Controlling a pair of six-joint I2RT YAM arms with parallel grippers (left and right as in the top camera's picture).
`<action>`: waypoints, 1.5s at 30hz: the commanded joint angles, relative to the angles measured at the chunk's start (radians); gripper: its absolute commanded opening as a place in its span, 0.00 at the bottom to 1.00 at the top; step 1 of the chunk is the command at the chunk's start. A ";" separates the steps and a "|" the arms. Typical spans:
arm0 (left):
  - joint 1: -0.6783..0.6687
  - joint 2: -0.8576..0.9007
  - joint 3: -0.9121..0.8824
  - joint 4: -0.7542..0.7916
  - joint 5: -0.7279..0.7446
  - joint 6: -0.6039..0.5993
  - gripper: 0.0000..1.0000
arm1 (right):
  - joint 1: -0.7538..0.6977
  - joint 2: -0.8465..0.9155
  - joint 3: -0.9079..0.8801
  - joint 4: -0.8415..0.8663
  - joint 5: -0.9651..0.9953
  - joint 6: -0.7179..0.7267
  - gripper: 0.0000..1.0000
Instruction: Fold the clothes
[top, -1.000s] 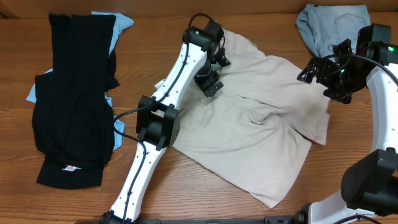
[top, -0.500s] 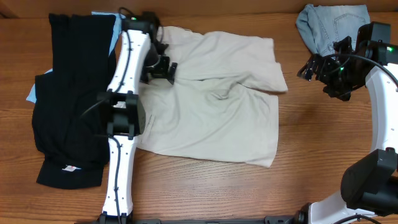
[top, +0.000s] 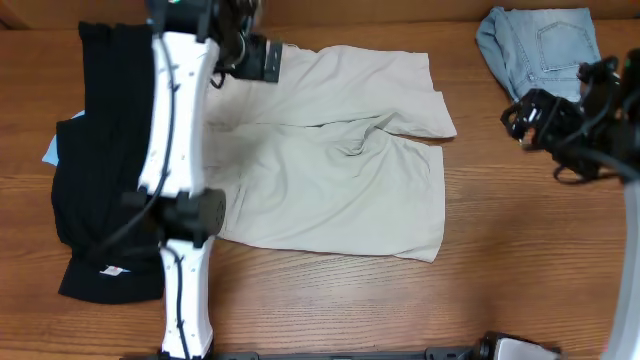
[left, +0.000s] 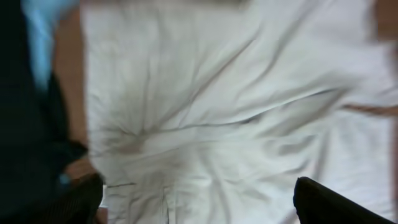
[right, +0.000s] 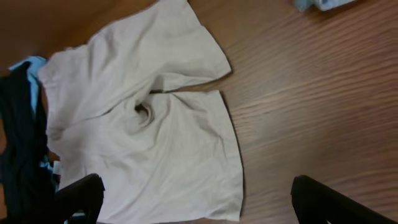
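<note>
Spreading wide, the left gripper's fingers sit at either edge of its blurred wrist view with nothing between them, only the rumpled beige shorts below. They do not touch the cloth. This gripper is over the shorts' far left corner. The right gripper is also wide open and empty, above bare table to the right of the shorts. The shorts lie flat at the table's middle, long axis left to right, waist left, both legs pointing right. A black garment lies just left of them and jeans far right.
</note>
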 joint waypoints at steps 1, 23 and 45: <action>-0.039 -0.174 0.003 -0.008 -0.093 -0.087 1.00 | 0.068 -0.077 0.019 -0.045 0.100 0.066 1.00; 0.021 -0.821 -1.488 0.247 -0.416 -1.142 1.00 | 0.313 -0.098 -0.379 0.053 0.215 0.307 1.00; 0.190 -0.819 -2.074 1.004 -0.180 -1.110 0.98 | 0.314 0.024 -0.387 0.086 0.216 0.277 1.00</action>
